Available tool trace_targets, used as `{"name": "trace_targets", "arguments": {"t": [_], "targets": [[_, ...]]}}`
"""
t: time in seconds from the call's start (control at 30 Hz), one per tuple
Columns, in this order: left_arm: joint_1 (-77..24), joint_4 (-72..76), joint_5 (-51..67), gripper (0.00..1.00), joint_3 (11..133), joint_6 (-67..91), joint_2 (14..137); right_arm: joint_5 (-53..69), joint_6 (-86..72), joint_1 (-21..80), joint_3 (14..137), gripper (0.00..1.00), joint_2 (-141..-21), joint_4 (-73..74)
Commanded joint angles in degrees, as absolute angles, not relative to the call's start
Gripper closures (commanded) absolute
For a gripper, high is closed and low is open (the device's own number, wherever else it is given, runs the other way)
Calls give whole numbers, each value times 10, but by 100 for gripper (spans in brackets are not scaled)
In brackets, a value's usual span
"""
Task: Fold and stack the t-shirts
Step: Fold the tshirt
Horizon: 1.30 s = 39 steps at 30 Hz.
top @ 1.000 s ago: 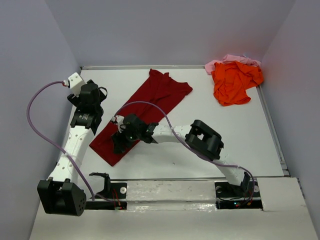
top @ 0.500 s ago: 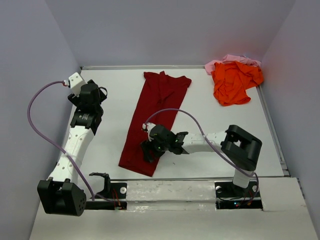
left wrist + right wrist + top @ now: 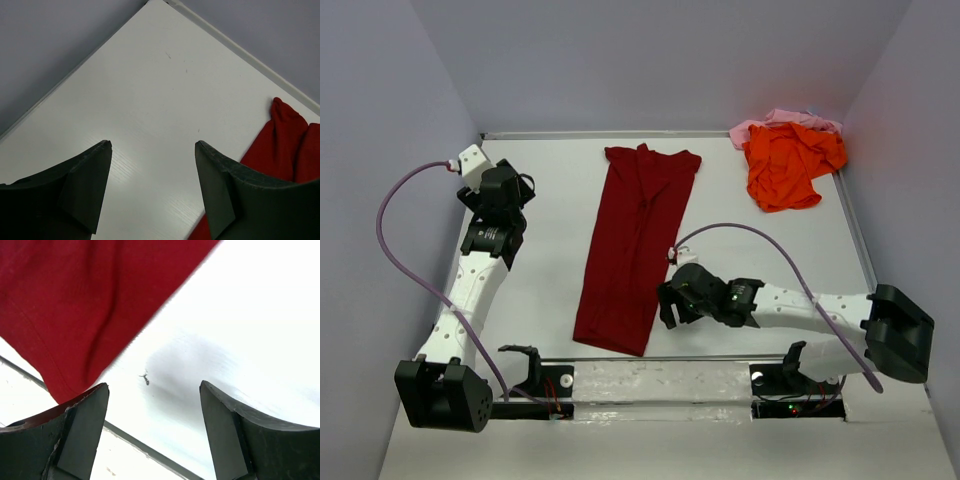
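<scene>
The maroon t-shirt (image 3: 635, 250) lies as a long, narrow folded strip running from the far middle of the table to its near edge. In the right wrist view its near end (image 3: 75, 300) fills the upper left. My right gripper (image 3: 670, 305) (image 3: 154, 386) hangs open over bare table just right of that near end, with nothing between its fingers. My left gripper (image 3: 510, 188) (image 3: 152, 145) stands open and empty at the far left, with the maroon cloth (image 3: 287, 145) off to its right. The orange t-shirt (image 3: 785, 165) is crumpled at the far right corner, and the pink t-shirt (image 3: 775, 120) lies bunched behind it.
Grey walls close in the table on three sides. A raised rim (image 3: 620, 134) runs along the far edge and another (image 3: 865, 260) along the right side. The table's near edge rail (image 3: 145, 452) is close below my right gripper. A purple cable (image 3: 750, 232) arcs over the right arm.
My right arm swept rightward across the near table. The maroon shirt's near end swung with it from a slant to nearly straight. The gripper now sits off the cloth. The left arm stayed still.
</scene>
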<state>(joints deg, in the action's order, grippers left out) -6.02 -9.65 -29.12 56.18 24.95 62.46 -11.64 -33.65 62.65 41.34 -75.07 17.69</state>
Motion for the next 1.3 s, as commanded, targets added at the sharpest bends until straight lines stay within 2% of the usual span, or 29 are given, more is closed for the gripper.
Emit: {"name": "trace_targets", "arguments": {"t": [0.0, 0.2, 0.4, 0.8, 1.03, 1.27], "targets": [[-60, -75, -287, 23, 578, 251, 617, -176, -351, 628, 410, 21, -716, 210], [-60, -73, -286, 23, 577, 251, 617, -142, -294, 628, 504, 21, -776, 190], [-60, -70, -287, 23, 575, 250, 612, -31, -235, 628, 524, 20, -838, 43], [-60, -72, -289, 23, 577, 250, 615, 88, -268, 628, 568, 21, -997, -69], [-60, -73, -291, 23, 575, 248, 616, 78, -277, 628, 579, 22, -1013, -47], [-60, -73, -294, 23, 577, 246, 620, -29, -281, 628, 600, 21, -990, 126]]}}
